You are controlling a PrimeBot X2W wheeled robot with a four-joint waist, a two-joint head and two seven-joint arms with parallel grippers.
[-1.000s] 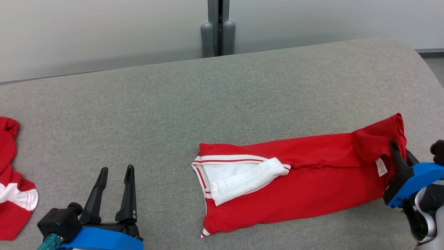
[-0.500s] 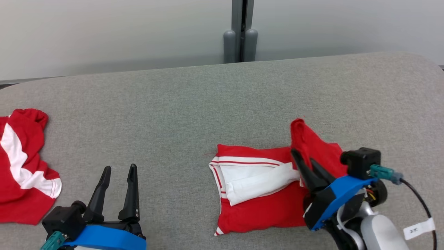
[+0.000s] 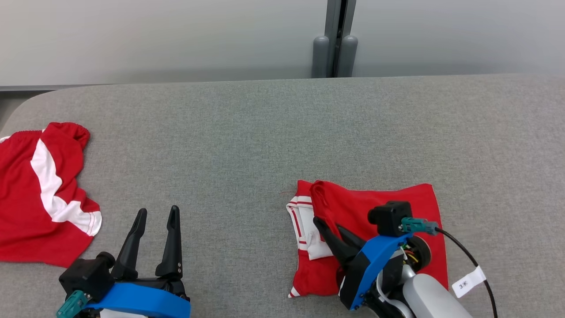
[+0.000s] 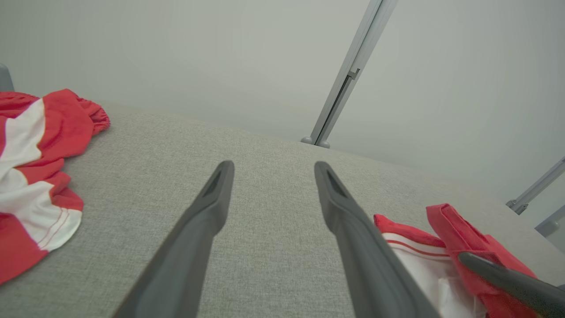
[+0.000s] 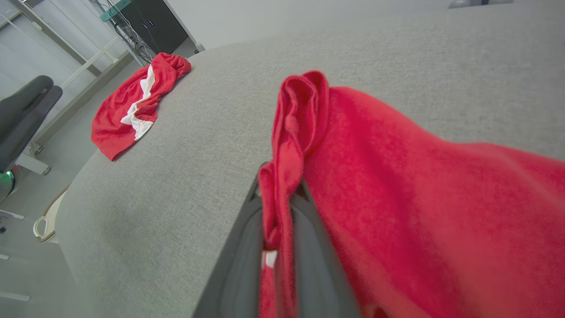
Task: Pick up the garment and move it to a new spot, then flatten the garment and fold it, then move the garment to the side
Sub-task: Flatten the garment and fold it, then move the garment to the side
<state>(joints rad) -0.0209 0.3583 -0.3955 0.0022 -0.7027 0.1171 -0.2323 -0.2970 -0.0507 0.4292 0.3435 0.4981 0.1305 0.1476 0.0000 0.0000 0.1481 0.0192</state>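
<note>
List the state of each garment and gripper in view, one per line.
folded garment: doubled over on the table, one bunched edge pinched.
right gripper: shut on the folded garment's bunched edge.
left gripper: open, holding nothing.
crumpled garment: unfolded, lying loose at the table's left end.
</note>
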